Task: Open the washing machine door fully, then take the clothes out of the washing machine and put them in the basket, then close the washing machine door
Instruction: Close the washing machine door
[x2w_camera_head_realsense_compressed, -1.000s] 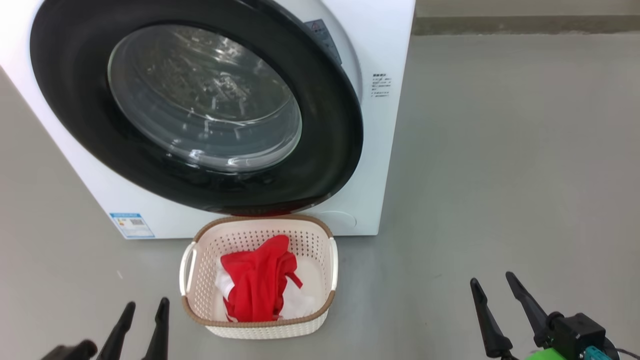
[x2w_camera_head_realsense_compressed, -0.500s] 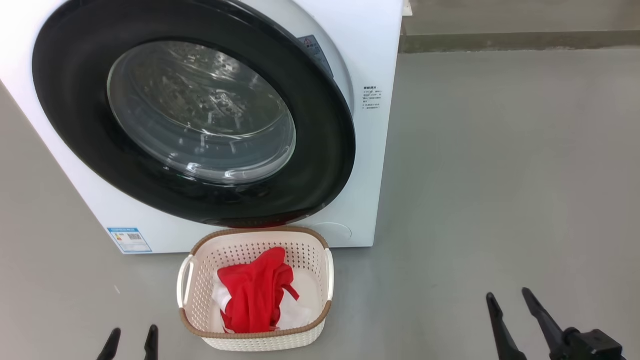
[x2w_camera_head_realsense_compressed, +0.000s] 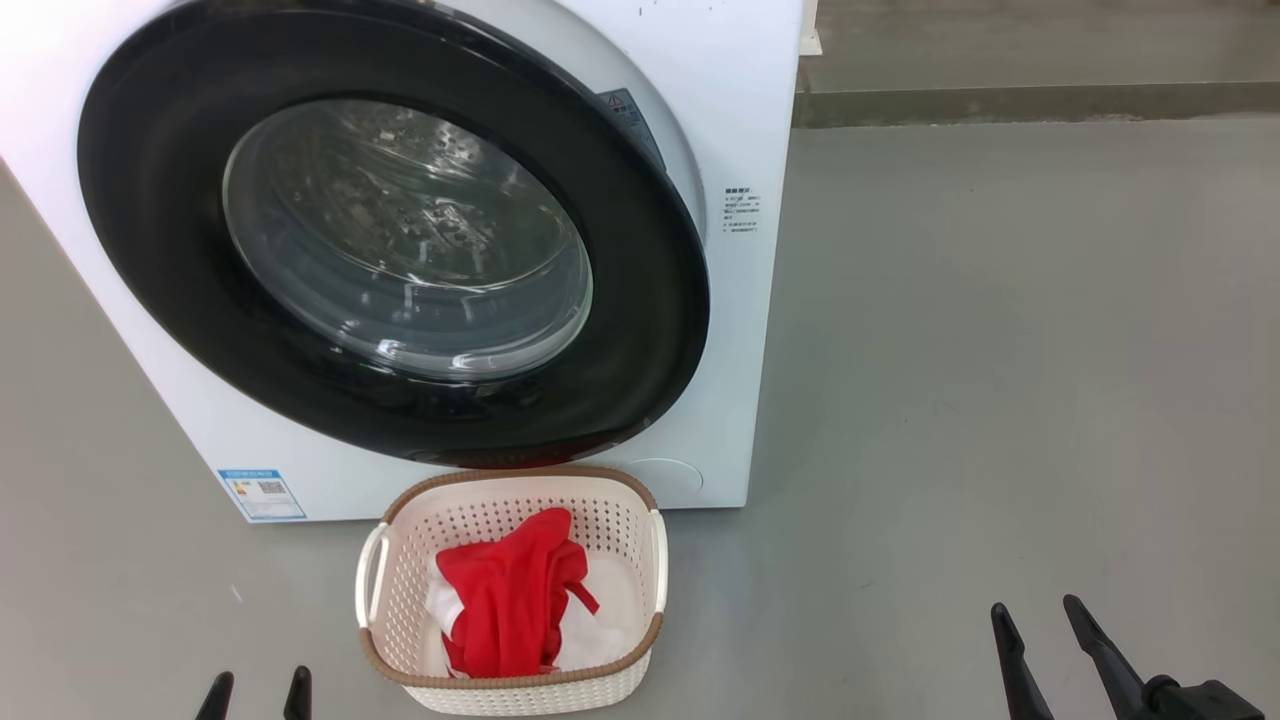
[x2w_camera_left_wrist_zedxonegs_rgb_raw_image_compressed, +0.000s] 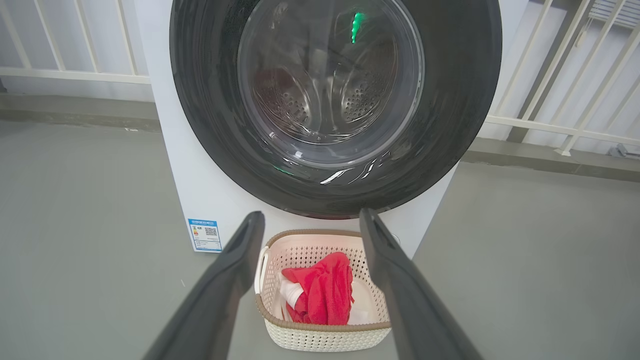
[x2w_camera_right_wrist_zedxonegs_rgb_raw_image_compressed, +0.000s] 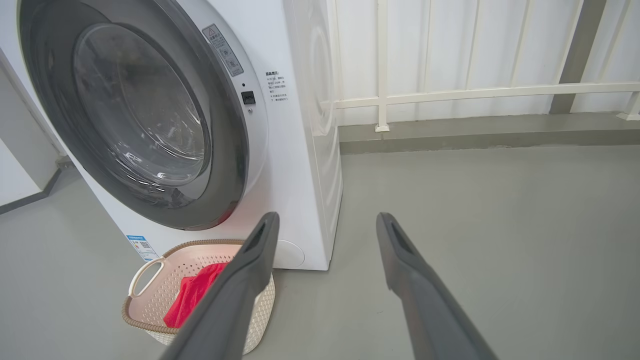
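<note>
left gripper (x2w_camera_head_realsense_compressed: 260, 678) and right gripper (x2w_camera_head_realsense_compressed: 1035, 606) stood wide, empty, clothes (x2w_camera_head_realsense_compressed: 505, 600) in the basket (x2w_camera_head_realsense_compressed: 520, 478). the door (x2w_camera_head_realsense_compressed: 150, 250) looked barely ajar; a square push on its latch side seemed due.

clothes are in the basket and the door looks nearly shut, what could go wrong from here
1. The washing machine door may not be latched: the latch slot shows uncovered beside its edge in the right wrist view, so the door might swing out.
2. The basket sits right under the door; an arm reaching in to push could knock it and spill the clothes.
</note>
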